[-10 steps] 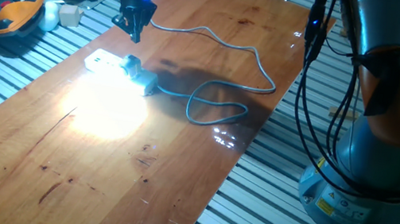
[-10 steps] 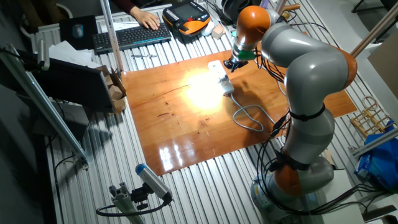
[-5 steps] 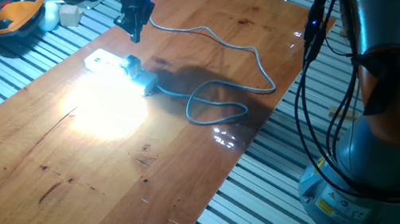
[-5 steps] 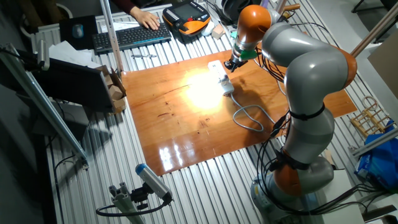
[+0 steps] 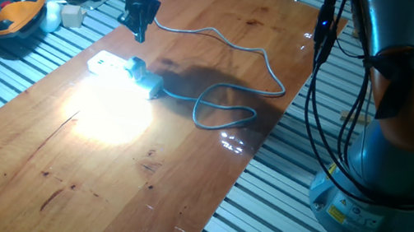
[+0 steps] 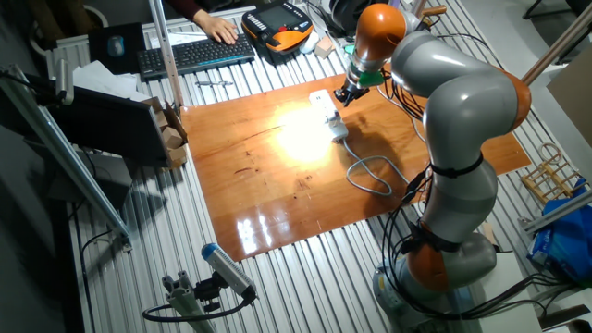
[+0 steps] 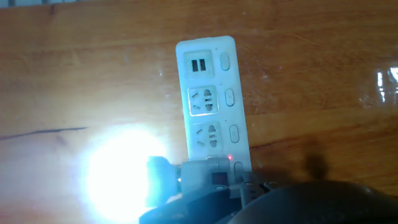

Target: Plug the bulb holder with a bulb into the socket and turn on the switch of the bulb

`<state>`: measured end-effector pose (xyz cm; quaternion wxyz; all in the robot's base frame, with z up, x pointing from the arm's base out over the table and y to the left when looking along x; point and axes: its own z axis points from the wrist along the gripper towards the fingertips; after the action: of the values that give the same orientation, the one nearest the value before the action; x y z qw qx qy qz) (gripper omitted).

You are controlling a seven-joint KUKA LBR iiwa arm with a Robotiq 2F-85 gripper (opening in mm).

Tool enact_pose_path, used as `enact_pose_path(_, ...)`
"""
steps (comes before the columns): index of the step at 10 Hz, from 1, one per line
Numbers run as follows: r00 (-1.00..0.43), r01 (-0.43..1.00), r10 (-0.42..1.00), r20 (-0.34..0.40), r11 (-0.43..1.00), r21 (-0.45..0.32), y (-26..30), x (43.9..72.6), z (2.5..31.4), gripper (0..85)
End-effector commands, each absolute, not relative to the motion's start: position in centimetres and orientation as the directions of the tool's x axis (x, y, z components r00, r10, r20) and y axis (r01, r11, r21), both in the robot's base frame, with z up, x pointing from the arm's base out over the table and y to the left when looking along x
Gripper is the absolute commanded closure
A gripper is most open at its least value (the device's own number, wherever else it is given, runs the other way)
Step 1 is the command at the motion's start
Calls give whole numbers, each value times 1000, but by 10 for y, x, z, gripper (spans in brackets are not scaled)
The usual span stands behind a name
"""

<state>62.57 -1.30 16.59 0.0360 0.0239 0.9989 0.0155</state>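
Observation:
The socket (image 7: 208, 99) is a long white strip lying on the wooden table (image 5: 182, 170), with a grey cable (image 5: 233, 54) looping off to the right. The bulb holder (image 7: 200, 173) sits plugged into the outlet at the cable end. Its bulb (image 7: 158, 177) sticks out sideways and is lit, throwing a bright glare over the wood. A tiny red light (image 7: 229, 158) shows beside the holder. My gripper (image 5: 140, 30) hangs above the socket (image 5: 105, 63), clear of it, with its fingers together and nothing between them. The holder (image 5: 137, 66) looks pale in the glare.
An orange and black handset (image 5: 20, 10) and small white items (image 5: 61, 14) lie beyond the table's far left edge. A keyboard with a person's hand on it (image 6: 199, 51) is behind the table. The arm's base (image 6: 444, 268) stands at the table's right side.
The gripper has stayed at the same height above the socket. The bulb is lit throughout, and the holder and socket have not moved.

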Motion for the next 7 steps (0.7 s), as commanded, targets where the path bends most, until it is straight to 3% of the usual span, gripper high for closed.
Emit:
enact_pose_path(1, -996, 51, 53, -71, 998, 30, -12, 625, 169, 850)
enact_pose_path(7, -995, 71, 73, -71, 997, 24, -9, 625, 174, 850)
